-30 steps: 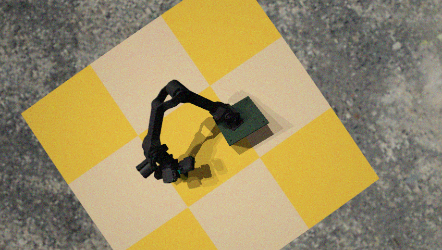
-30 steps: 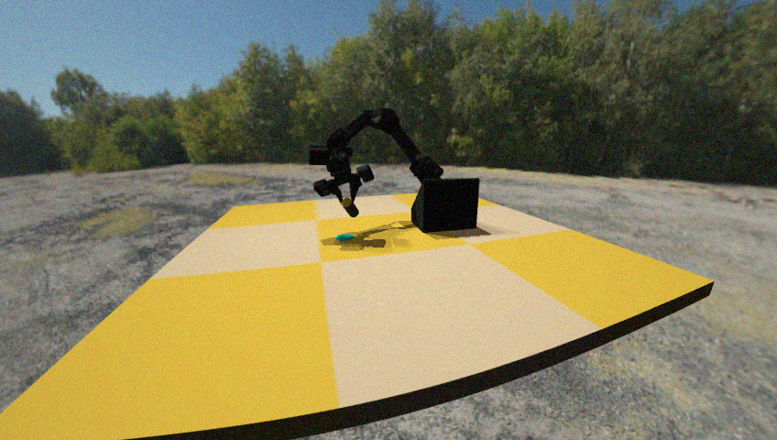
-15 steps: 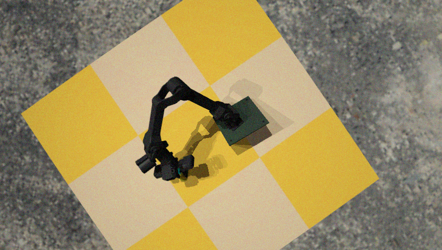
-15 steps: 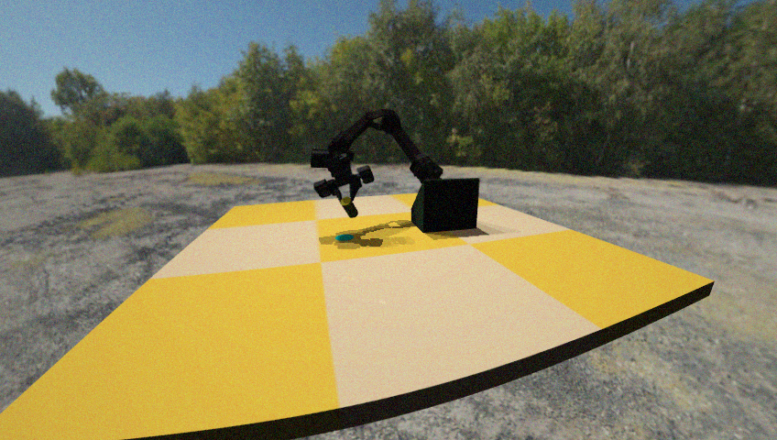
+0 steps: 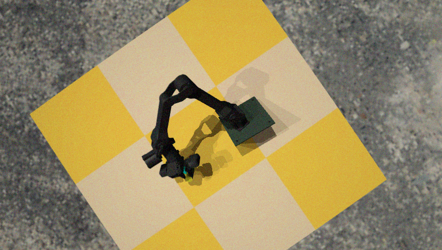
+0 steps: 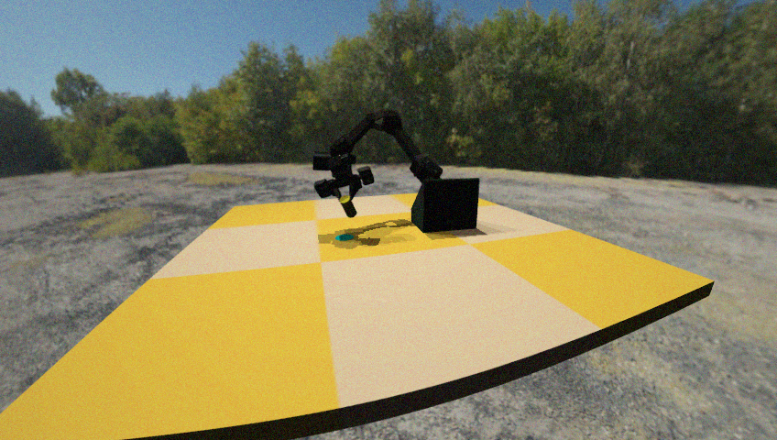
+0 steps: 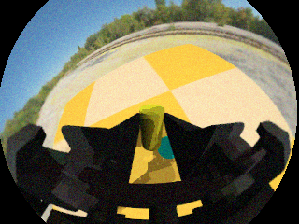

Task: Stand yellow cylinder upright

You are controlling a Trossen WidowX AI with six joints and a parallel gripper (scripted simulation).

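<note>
Item: yellow tall cylinder (image 5: 188, 178) (image 6: 349, 208) (image 7: 151, 128), one; tilted, held in the air above the desk (image 5: 235, 191) (image 6: 414, 305) (image 7: 206, 95), near and above the cyan circle (image 5: 184, 170) (image 6: 344, 237) (image 7: 166, 148). Handling, by judgement: light, stiff, smooth enough to pivot or slip if pinched lightly; not evidently fragile. Best hold: across the round sides, toward the upper end, foot left free for landing. Item: end effector (image 5: 187, 177) (image 6: 345, 199) (image 7: 152, 116), one; fingers part-way open, closed on the cylinder near one end.
</note>
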